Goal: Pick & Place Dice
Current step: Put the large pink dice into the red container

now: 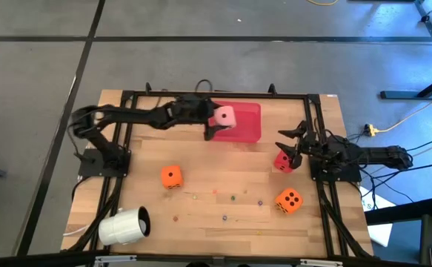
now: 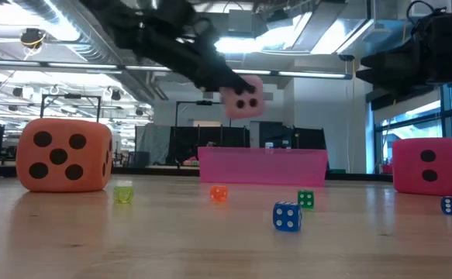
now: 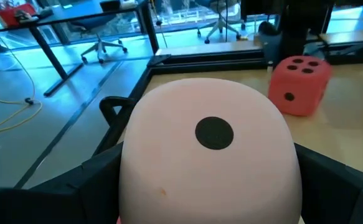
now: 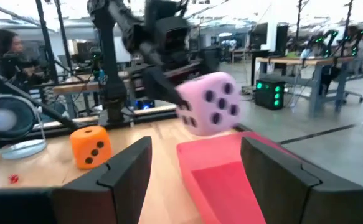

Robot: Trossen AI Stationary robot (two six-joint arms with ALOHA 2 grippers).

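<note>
My left gripper (image 1: 217, 119) is shut on a pale pink die (image 1: 226, 115), which hangs above the flat red tray (image 1: 249, 126) at the far middle of the table. In the low view the pink die (image 2: 243, 97) is well above the tray (image 2: 263, 165). A red die (image 1: 282, 161) rests on the table just beside my right gripper (image 1: 290, 143), which stands open at the right edge and holds nothing. One orange die (image 1: 171, 176) sits left of centre on the table, another orange die (image 1: 288, 200) at the near right. My left gripper pinches the pink die by two opposite side faces (image 3: 137, 168), one dark finger (image 3: 75, 186) on each side. The fingers reach in from the table's left, nearly level and tipped a little down. The die is lifted clear, above the tray.
A white cup (image 1: 124, 225) lies on its side at the near left corner. Several tiny coloured dice (image 2: 287, 216) are scattered on the near half of the table. Black frame rails (image 1: 321, 119) run along the table's sides. A person (image 4: 4, 43) sits beyond the table.
</note>
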